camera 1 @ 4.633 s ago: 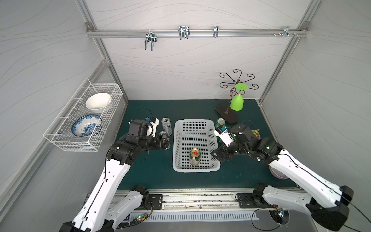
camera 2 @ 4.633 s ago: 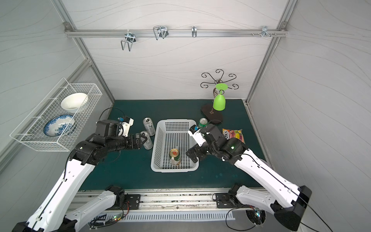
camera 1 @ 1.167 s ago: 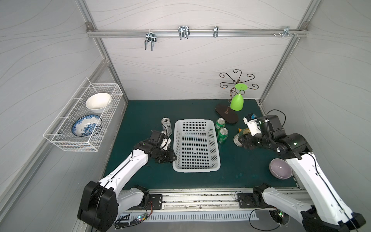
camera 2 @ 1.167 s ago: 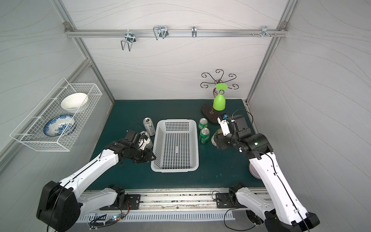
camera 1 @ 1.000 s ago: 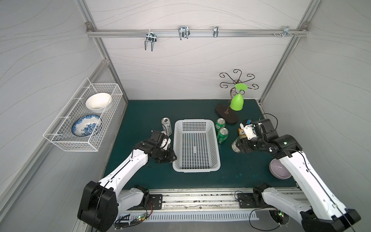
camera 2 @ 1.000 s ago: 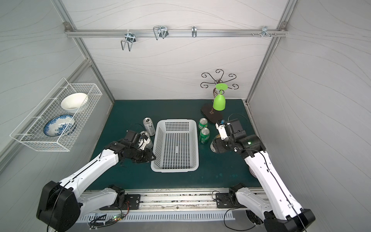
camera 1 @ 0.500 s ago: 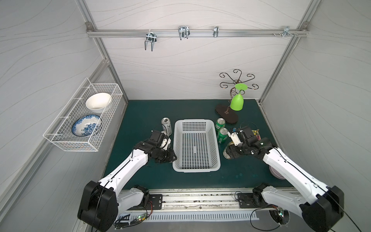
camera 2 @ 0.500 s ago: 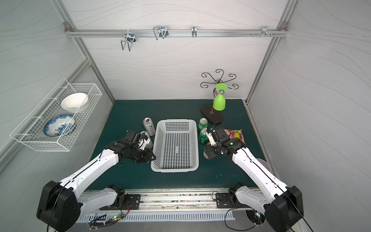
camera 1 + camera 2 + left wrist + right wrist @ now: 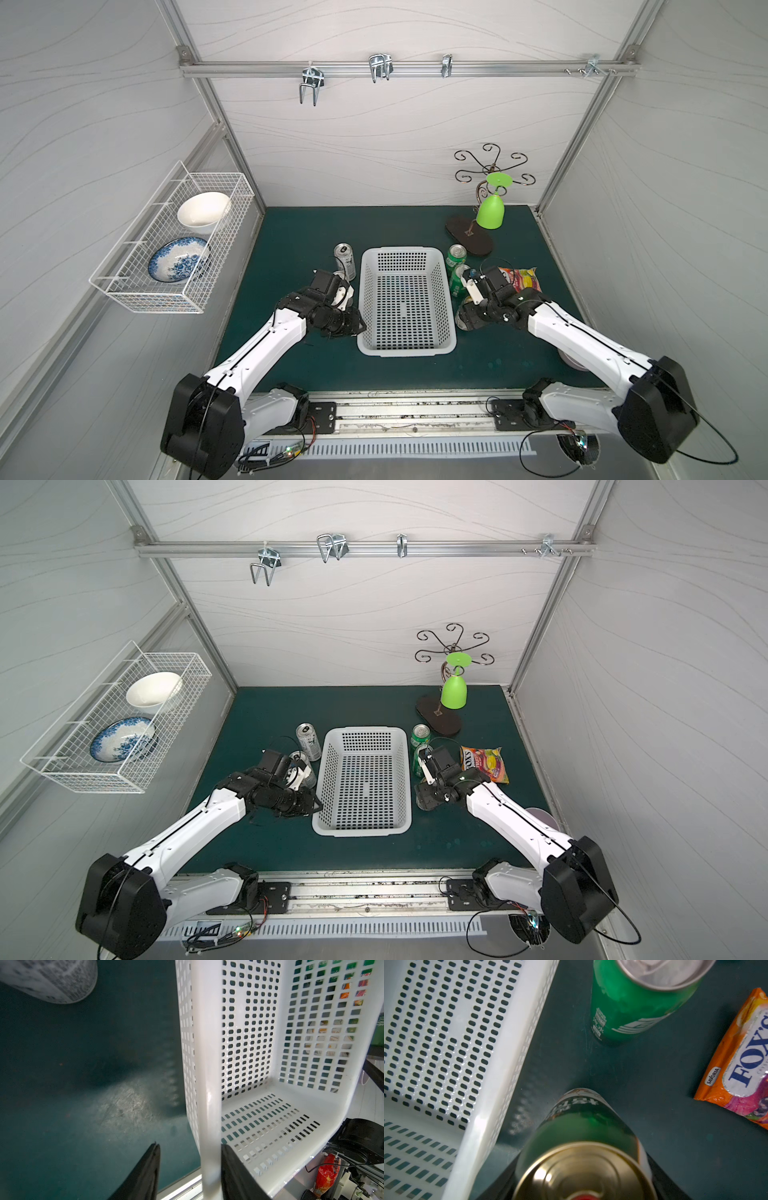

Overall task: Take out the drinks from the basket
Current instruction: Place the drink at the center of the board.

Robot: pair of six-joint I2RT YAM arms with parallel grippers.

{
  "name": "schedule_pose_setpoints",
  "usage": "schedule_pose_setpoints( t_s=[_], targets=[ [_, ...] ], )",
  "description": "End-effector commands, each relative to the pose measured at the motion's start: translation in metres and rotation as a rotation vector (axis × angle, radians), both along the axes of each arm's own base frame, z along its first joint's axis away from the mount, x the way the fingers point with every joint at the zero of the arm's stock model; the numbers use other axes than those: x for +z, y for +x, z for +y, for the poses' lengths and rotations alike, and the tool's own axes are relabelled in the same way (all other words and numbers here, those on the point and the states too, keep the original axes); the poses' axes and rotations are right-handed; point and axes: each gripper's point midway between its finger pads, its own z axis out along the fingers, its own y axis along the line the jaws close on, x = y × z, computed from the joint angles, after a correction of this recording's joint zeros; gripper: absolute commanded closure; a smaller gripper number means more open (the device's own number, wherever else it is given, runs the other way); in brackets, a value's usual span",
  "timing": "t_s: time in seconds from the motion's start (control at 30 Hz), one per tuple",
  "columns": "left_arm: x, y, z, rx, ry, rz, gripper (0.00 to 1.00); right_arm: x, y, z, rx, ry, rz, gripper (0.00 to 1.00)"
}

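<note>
The basket (image 9: 401, 250) is now empty; the right fingers (image 9: 662, 1184), closed on the gold-topped can (image 9: 581, 1126), have carried it out to the surface (image 9: 291, 232) alongside; the left fingers (image 9: 145, 1178) straddle the rim.

gold-top can (image 9: 583, 1136) cut off at frame edge; silver can (image 9: 52, 978) blurred, cropped.

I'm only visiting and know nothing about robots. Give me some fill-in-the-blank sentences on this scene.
1. The white basket is ___.
2. The right end effector grips a can whose top is ___.
3. The left end effector straddles the basket's ___.
4. The snack packet lies nearer the ___ arm.
Missing words: empty; gold; rim; right
</note>
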Motion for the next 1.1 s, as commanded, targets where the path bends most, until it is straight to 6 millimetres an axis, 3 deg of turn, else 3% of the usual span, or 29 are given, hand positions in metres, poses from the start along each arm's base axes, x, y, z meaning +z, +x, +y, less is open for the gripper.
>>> schedule_pose_setpoints(
  t_s=[0.0, 0.27, 0.8, 1.07],
  targets=[
    [0.011, 0.009, -0.002, -0.010, 0.005, -0.037, 0.50, 0.010, 0.013, 0.010, -0.010, 0.047, -0.068, 0.41],
    [0.012, 0.009, -0.002, -0.009, 0.003, -0.041, 0.50, 0.004, 0.011, 0.009, -0.014, 0.036, -0.054, 0.40],
    [0.014, 0.009, -0.002, -0.010, -0.003, -0.050, 0.50, -0.003, 0.007, 0.005, -0.009, 0.009, -0.022, 0.25],
    [0.024, 0.010, -0.002, -0.006, -0.010, -0.070, 0.48, 0.005, 0.007, 0.005, -0.003, 0.010, -0.035, 0.12]
  ],
)
